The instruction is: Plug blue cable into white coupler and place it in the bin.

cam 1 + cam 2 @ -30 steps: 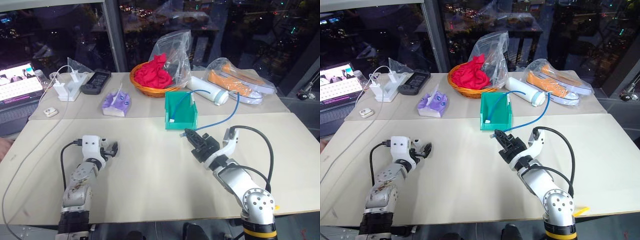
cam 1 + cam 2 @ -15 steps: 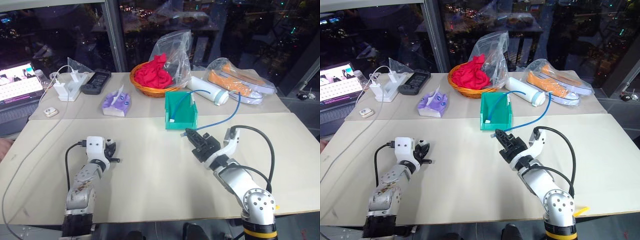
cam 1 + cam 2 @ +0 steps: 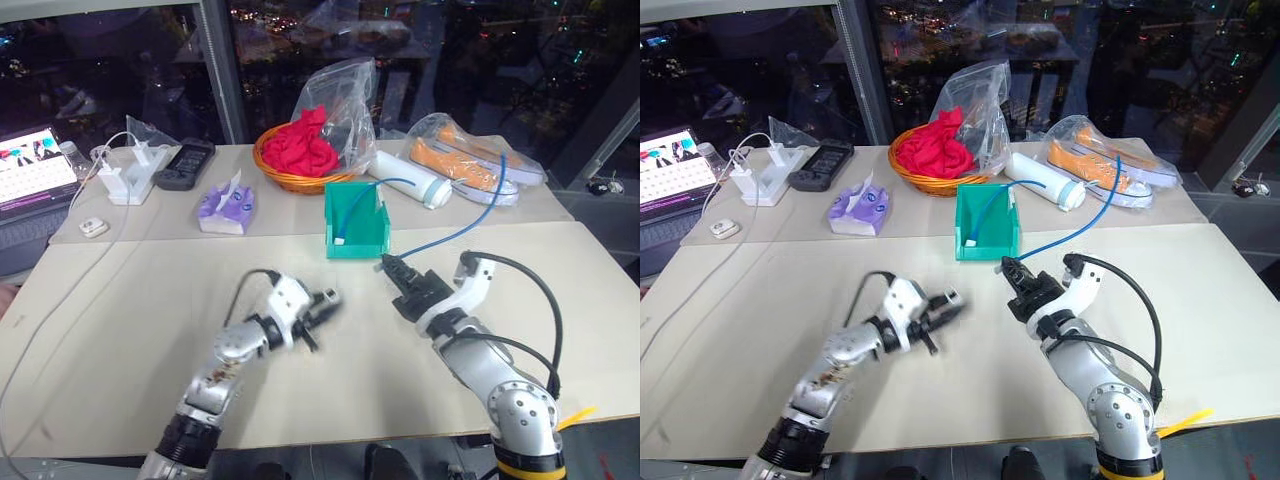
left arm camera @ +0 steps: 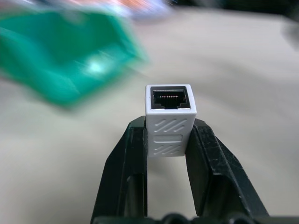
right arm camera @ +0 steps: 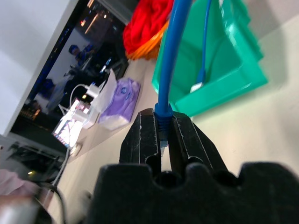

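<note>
Now white coupler (image 4: 169, 120) clamped between left end effector (image 4: 169, 140) fingers (socket outward).

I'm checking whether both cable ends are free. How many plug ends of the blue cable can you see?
2. One end of the blue cable lies inside the bin; the other is pinched in the right gripper, its plug tip sticking out past the fingers.

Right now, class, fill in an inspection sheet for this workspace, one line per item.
Surface: beige table.
Job's things: white coupler in left pincer; blue cable end in right pincer, other end in the bin.
Clutter: orange basket, purple pack, white roll, bagged shoes, chargers.
Grippers: both shut on their parts.
Cables: white cord.
Surroundings: laptop, dark windows.
</note>
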Robot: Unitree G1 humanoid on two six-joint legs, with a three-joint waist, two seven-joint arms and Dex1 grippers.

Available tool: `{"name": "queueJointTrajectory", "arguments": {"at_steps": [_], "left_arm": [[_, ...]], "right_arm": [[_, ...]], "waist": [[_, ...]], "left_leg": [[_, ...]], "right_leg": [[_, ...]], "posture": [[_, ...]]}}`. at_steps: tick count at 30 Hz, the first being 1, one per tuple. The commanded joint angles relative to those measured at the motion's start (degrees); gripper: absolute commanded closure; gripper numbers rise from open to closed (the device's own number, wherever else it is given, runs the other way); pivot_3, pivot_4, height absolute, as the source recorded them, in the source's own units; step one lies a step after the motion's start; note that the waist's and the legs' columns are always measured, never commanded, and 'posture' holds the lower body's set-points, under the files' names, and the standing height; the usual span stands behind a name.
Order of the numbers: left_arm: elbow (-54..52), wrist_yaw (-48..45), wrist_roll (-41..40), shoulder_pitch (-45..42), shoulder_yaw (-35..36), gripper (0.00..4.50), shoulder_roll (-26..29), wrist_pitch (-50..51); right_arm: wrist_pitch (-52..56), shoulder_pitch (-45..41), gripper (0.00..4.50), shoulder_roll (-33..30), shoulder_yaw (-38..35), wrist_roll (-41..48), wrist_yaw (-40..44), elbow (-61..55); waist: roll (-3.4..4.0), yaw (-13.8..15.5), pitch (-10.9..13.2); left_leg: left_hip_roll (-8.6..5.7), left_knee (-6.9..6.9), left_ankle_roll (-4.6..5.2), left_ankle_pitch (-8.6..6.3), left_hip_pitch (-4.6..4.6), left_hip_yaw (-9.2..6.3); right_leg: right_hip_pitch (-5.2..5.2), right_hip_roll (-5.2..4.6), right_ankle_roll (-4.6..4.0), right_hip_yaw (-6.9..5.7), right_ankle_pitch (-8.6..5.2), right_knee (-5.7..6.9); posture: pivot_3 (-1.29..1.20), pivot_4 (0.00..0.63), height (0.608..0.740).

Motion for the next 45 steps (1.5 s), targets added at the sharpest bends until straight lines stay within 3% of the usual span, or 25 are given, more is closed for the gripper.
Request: {"name": "queueJointTrajectory", "arguments": {"at_steps": [1, 5, 10, 20, 45], "left_arm": [[3.9, -3.8, 0.6, -2.4, -2.5, 3.85, -1.3, -5.0], [9.2, -5.0, 1.3, -4.9, -2.9, 3.85, -3.1, -8.2], [13.8, -7.1, 1.6, -6.1, -3.3, 3.85, -4.6, -12.4], [17.4, -7.9, 4.0, -5.5, -4.4, 3.85, -5.3, -16.4], [17.2, -7.2, 5.0, -5.3, -3.9, 3.85, -6.0, -16.4]], "right_arm": [[-0.2, 1.6, 4.50, -0.5, -1.2, 0.3, 0.4, -5.3], [1.6, 3.3, 4.50, -2.4, 0.1, -0.9, 0.4, -7.0], [6.1, 4.7, 4.50, -7.5, 5.8, -11.6, -0.7, -9.6], [9.8, 5.1, 4.50, -8.8, 10.4, -22.5, 2.4, -11.3], [19.7, 5.4, 4.50, -4.9, 8.4, -24.7, 4.8, -11.1]], "waist": [[0.00, 0.0, 0.0], [0.00, 0.5, 0.0], [0.01, 0.5, 0.0], [0.02, 0.9, 0.0], [0.02, 1.2, 0.0]], "left_leg": [[0.00, 0.02, 0.03, -0.02, 0.00, -0.01], [-0.02, 0.09, 0.10, -0.05, 0.02, -0.01], [-0.01, 0.08, 0.09, -0.05, 0.03, 0.00], [-0.02, 0.09, 0.09, -0.05, 0.05, 0.00], [-0.01, 0.04, 0.25, -0.14, 0.67, -0.05]], "right_leg": [[0.00, 0.00, 0.00, 0.00, 0.00, -0.02], [0.03, 0.00, 0.00, 0.00, 0.00, -0.06], [0.03, 0.00, 0.00, 0.01, 0.00, -0.05], [0.08, 0.00, 0.00, 0.01, 0.00, -0.09], [0.74, 0.00, 0.06, -0.01, -0.06, -0.15]], "posture": [[0.00, 0.150, 0.723], [0.00, 0.150, 0.723], [0.00, 0.150, 0.723], [0.00, 0.150, 0.723], [0.00, 0.150, 0.723]]}}
